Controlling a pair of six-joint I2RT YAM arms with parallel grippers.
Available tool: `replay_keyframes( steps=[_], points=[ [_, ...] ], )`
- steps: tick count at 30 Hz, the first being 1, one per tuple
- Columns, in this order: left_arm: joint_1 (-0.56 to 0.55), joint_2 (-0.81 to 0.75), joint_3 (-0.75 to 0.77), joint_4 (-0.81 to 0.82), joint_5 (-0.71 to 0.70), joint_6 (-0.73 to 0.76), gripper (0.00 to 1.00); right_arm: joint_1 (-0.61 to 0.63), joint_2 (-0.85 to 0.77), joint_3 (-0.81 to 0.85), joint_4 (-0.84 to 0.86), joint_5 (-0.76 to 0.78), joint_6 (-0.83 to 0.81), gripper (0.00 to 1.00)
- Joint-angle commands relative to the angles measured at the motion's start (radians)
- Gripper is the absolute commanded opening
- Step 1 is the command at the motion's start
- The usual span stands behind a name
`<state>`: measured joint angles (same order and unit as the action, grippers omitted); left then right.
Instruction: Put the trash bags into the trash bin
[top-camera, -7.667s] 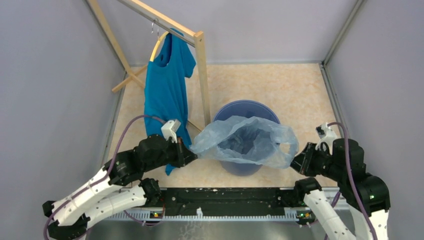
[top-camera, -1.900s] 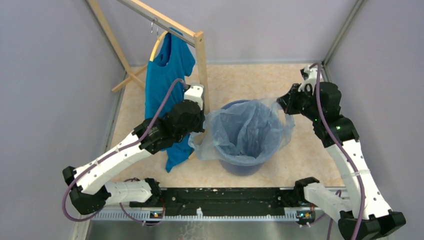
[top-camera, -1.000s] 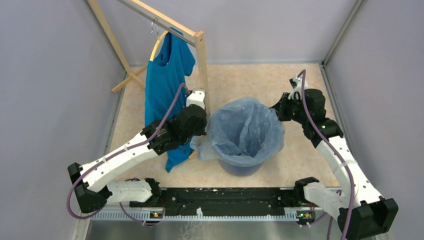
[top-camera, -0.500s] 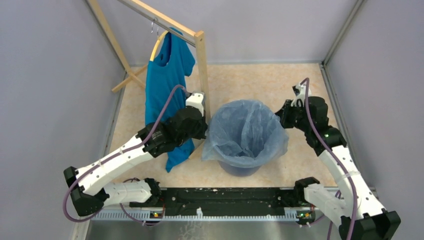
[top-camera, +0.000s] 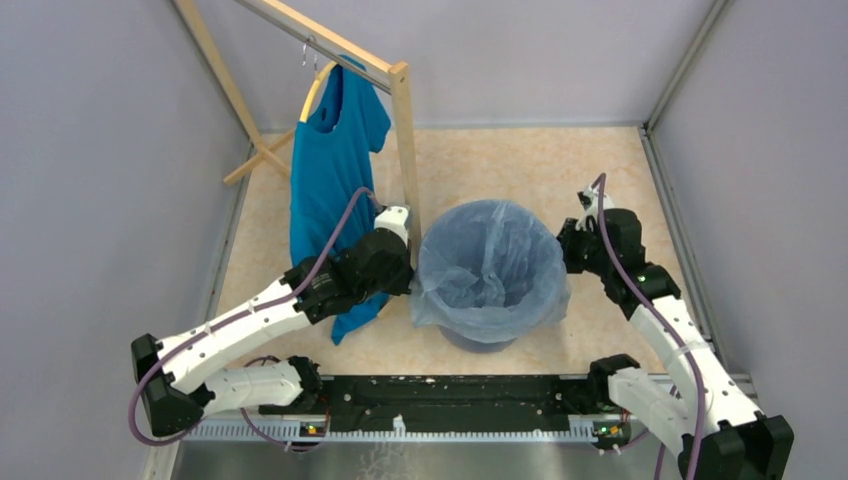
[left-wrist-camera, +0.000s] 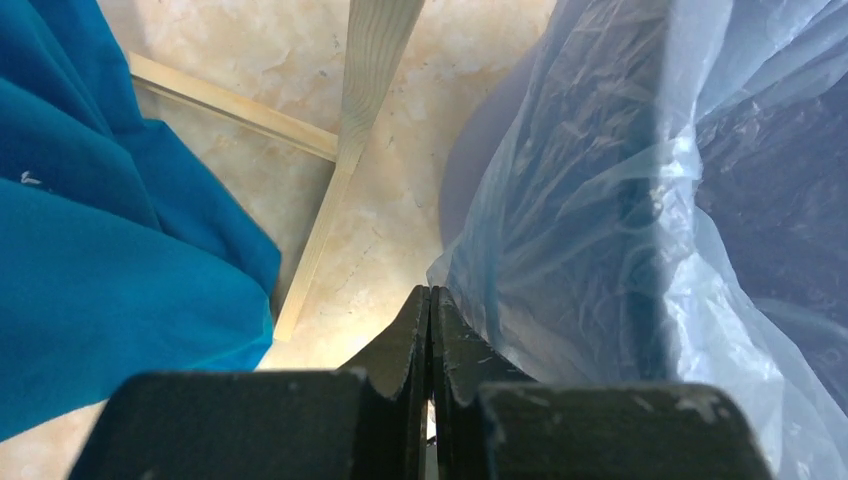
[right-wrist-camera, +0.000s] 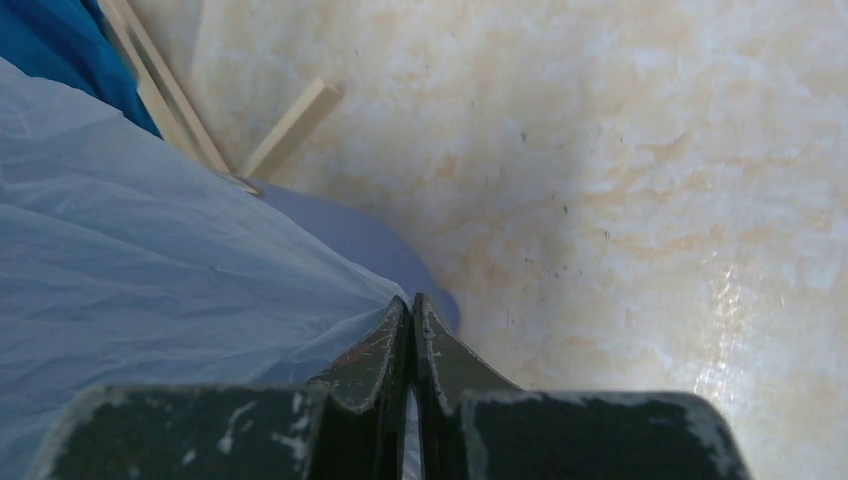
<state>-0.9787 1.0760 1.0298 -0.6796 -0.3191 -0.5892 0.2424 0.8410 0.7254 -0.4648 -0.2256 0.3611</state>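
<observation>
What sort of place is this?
Probably a lab test cell: plain grey walls box in the tabletop, and the props look staged, a trash bin lined with a trash bag, a T-shirt on a wooden rack.

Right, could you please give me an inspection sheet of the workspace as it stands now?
Surface: beige marbled top.
Job's things: bag lines the bin, its mouth draped over the rim.
Clutter: T-shirt on a hanger on a wooden rack, left of the bin.
Grippers: left gripper shut on the bag's left edge; right gripper shut on its right edge.
Cables: left cable arcs in front of the T-shirt; right cable loops above the wrist.
Surroundings: grey walls on three sides.
</observation>
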Motion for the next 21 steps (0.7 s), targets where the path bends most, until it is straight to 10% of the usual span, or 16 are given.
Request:
replay_keyframes(
  steps=[1, 6, 12, 21],
  points=[
    [0.0, -0.038, -0.01, 0.01, 0.005, -0.017, 0.07, 0.008, -0.004, 0.022, 0.021, 0.013, 0.019, 0.06],
    [0.0, -0.031, 0.054, -0.041, -0.017, 0.019, 0.16, 0.008, 0.012, 0.126, -0.052, 0.057, -0.013, 0.24],
    [0.0, -0.091, 0.144, -0.166, -0.044, 0.045, 0.51, 0.009, 0.008, 0.305, -0.269, 0.159, -0.021, 0.56],
    [0.0, -0.291, 0.171, -0.22, 0.168, 0.119, 0.87, 0.008, -0.14, 0.435, -0.545, 0.289, 0.011, 0.74]
  ],
)
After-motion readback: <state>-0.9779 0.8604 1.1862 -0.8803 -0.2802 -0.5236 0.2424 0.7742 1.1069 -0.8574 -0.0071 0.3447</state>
